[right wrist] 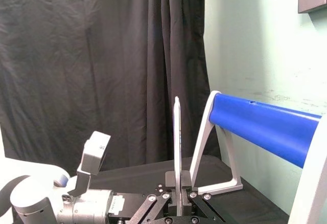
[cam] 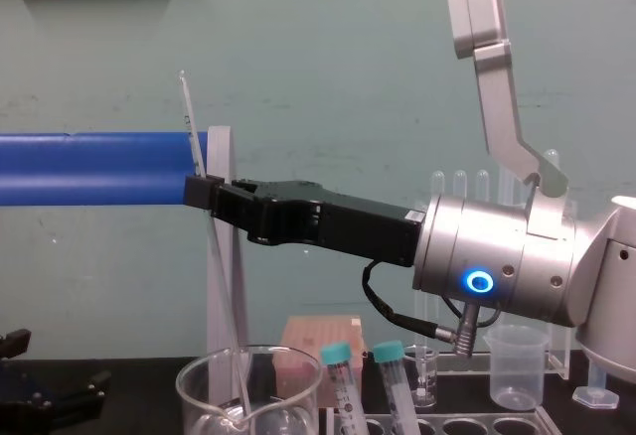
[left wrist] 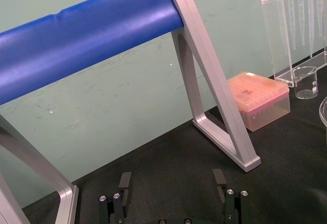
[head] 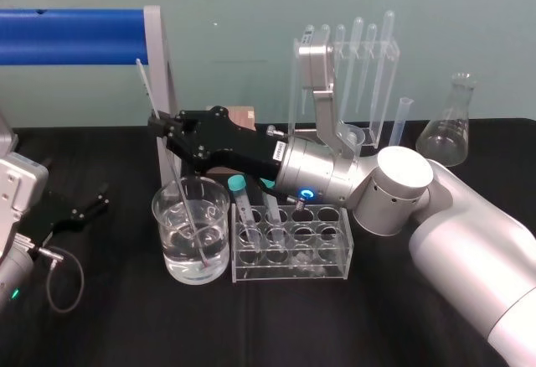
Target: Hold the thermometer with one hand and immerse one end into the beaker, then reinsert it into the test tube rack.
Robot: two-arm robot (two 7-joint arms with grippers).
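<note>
The thermometer (head: 172, 162) is a long thin glass rod, tilted, with its lower end in the water of the beaker (head: 167, 216). My right gripper (head: 159, 126) is shut on the rod well above the beaker's rim, and the top of the rod sticks out above the fingers. The chest view shows the same grip (cam: 204, 192) on the thermometer (cam: 221, 296) over the beaker (cam: 199, 395). In the right wrist view the thermometer (right wrist: 177, 137) rises from between the shut fingers. The test tube rack (head: 343, 254) stands just right of the beaker. My left gripper (head: 84, 208) rests open at the far left.
Two teal-capped tubes (head: 241, 195) lean in the rack. A blue roller (head: 71, 36) on a grey frame (head: 163, 90) stands behind the beaker. A clear pipette stand (head: 347, 65), a small plastic beaker (head: 362, 145), a conical flask (head: 448, 128) and a pink box (left wrist: 260, 101) sit at the back.
</note>
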